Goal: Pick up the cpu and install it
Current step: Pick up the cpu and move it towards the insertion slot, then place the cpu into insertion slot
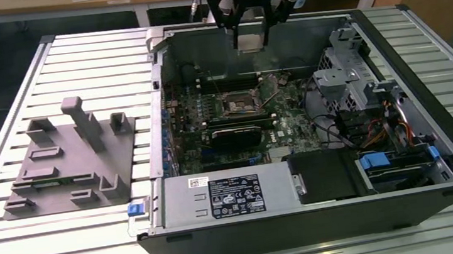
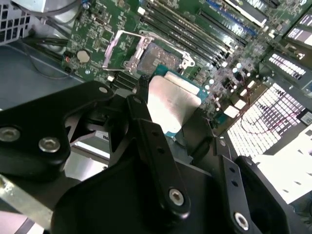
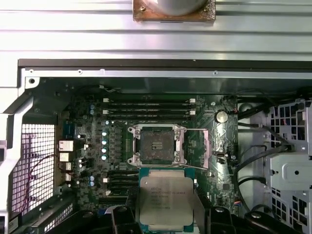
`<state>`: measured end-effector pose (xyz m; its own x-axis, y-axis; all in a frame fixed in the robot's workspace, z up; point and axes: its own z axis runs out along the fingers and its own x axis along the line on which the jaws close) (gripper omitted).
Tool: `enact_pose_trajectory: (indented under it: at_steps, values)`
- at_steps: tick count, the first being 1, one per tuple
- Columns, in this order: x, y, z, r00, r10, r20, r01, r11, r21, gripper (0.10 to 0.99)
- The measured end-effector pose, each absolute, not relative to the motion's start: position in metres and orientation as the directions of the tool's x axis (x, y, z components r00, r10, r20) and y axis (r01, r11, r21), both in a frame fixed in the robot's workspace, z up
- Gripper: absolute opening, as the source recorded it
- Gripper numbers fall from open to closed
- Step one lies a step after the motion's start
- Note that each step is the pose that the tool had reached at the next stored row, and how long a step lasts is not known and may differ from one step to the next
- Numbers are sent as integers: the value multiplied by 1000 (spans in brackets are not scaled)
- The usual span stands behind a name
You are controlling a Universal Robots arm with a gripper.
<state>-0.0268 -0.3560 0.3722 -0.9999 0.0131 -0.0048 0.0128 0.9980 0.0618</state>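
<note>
Gripper [image 1: 249,35]: closed on the cpu [image 2: 173,97], fingers [image 2: 146,131] pinching two opposite edges, silvery top facing the wrist cameras.
Cpu position: in the air inside the grip, above the open computer case [image 1: 320,209], clear of the board; held flat, probably so the underside can meet the contacts squarely.
Socket [image 3: 156,145]: open, contact field bare, nothing seated in it; near the chip in the first wrist view, not touching.
Memory slots [image 3: 146,109]: long dark rows just beside the socket.
Case layout: on its side, panel off, motherboard facing up, suited to a reach from above.
Grey fixture [image 1: 70,162]: on the slatted table [image 1: 2,81], at the exterior view's left of the case, well apart from the gripper.
</note>
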Motion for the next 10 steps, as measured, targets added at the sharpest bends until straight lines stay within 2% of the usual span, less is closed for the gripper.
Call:
enact_pose_trajectory:
  at_steps: [10]
  values:
    - [-27,-356,372,-1000,19,-5,18,998,62,529]
